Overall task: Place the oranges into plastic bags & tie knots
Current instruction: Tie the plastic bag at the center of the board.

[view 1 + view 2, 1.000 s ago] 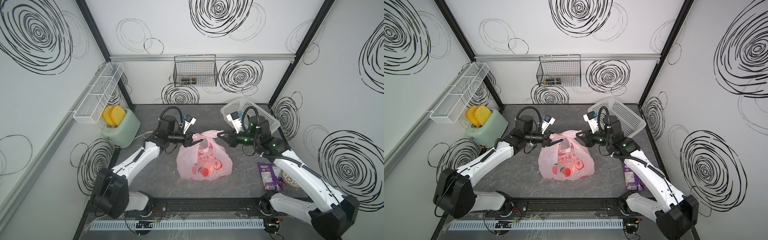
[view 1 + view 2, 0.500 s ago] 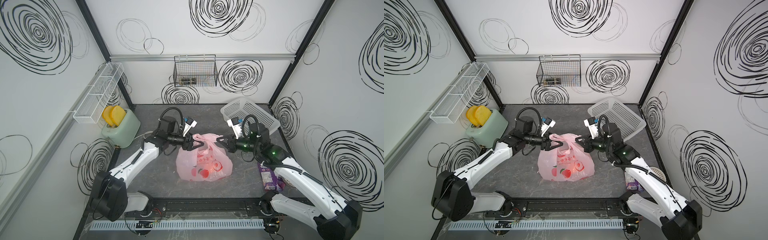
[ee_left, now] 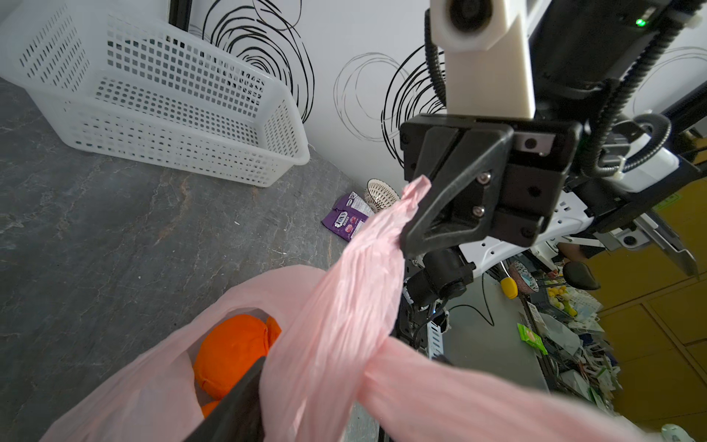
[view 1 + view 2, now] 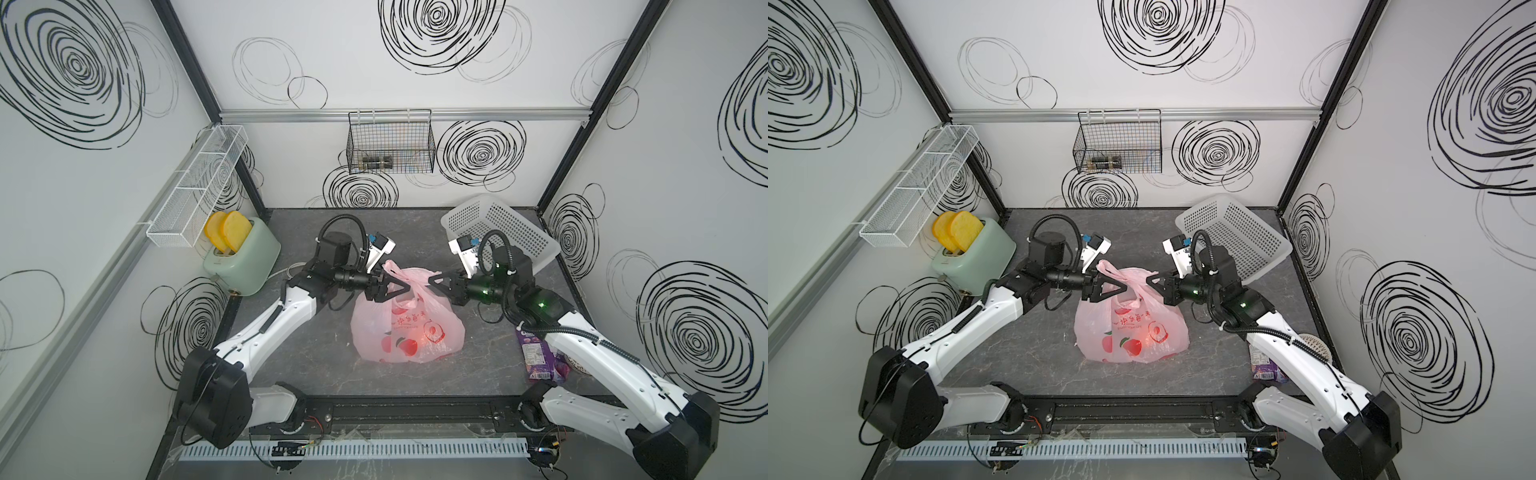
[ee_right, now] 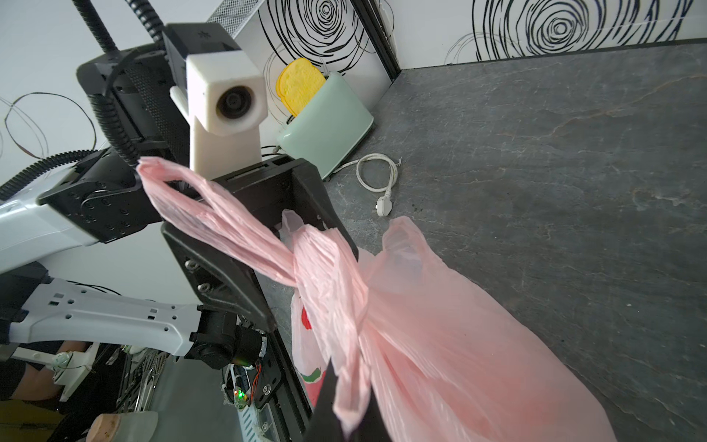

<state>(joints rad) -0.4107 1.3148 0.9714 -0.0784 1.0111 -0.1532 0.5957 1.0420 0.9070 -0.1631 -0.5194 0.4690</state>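
Note:
The pink plastic bag [image 4: 407,328] [image 4: 1129,328] sits mid-table with its two handles wrapped once round each other, a loose knot [image 5: 329,283] [image 3: 367,363]. Oranges [image 3: 229,352] show through the bag's mouth. My left gripper [image 4: 403,287] [image 4: 1124,286] is open. Its fingers [image 5: 229,275] stand apart on either side of one handle loop, which passes between them without being pinched. My right gripper [image 4: 432,279] [image 4: 1152,280] is shut on the end of the other handle [image 3: 415,189]. The two grippers face each other just above the bag.
A white perforated basket [image 4: 498,232] lies at the back right. A green toaster [image 4: 241,262] with toast slices and a loose cable [image 5: 377,180] sits at the back left. A purple snack packet [image 4: 536,357] and a small bowl [image 4: 1314,345] lie under the right arm.
The left jaws are still open around their handle. The right gripper has moved in toward the bag, still shut on its handle, and the bag has sunk a little.

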